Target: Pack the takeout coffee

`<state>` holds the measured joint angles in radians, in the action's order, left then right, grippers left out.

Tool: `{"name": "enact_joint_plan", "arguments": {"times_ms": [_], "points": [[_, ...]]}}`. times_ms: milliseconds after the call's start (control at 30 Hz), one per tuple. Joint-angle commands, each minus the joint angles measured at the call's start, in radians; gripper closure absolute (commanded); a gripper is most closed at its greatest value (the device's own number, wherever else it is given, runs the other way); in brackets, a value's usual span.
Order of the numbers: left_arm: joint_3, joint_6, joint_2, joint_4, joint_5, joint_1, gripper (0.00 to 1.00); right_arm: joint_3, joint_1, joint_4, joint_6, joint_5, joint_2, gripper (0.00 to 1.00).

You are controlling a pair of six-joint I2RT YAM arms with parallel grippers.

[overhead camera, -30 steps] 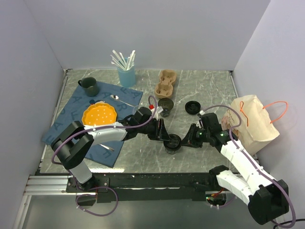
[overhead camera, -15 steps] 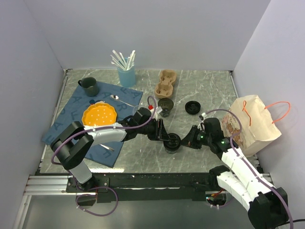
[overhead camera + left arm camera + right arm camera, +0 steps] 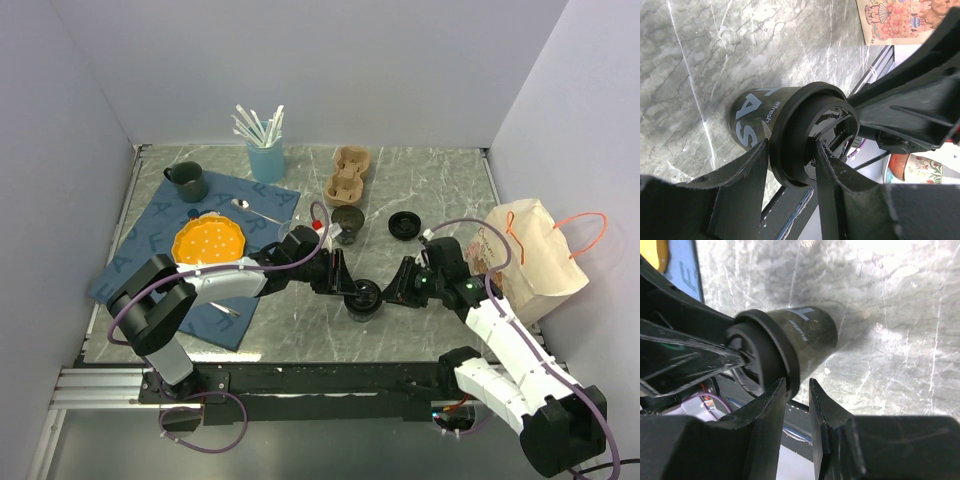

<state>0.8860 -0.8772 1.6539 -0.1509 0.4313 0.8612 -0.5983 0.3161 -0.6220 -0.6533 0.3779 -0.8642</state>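
1. The left gripper (image 3: 791, 149) was closed on the takeout coffee (image 3: 362, 298), one finger inside the rim of its black lid (image 3: 795, 115) and one outside.
2. The right gripper (image 3: 797, 385) met the same cup from the right. Its jaws stood only slightly apart, with the lid's rim at their tips. Whether they pinched the rim could not be told.
3. The takeout coffee stood upright on the marble table (image 3: 430, 180), near its near edge and about midway across, between the two grippers.
4. A loose black lid (image 3: 403, 224) lay farther back and a little to the right, apart from the cup.
5. A cardboard cup carrier (image 3: 348, 172) lay toward the far side.
6. A paper bag (image 3: 535, 265) with orange handles stood at the right edge.
7. On the left lay a blue mat (image 3: 150, 240) carrying an orange plate (image 3: 208, 239) and, at its far corner, a dark green mug (image 3: 188, 181).
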Motion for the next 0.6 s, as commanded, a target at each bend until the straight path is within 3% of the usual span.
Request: {"name": "enact_joint_plan", "arguments": {"times_ms": [0, 567], "points": [[-0.055, 0.076, 0.099, 0.274, -0.126, 0.021, 0.57, -0.087, 0.001, -0.027, 0.023, -0.053, 0.014, 0.67], [-0.042, 0.089, 0.112, 0.287, -0.135, 0.021, 0.57, -0.098, 0.0, 0.057, 0.063, -0.046, -0.128, 0.67]]}}
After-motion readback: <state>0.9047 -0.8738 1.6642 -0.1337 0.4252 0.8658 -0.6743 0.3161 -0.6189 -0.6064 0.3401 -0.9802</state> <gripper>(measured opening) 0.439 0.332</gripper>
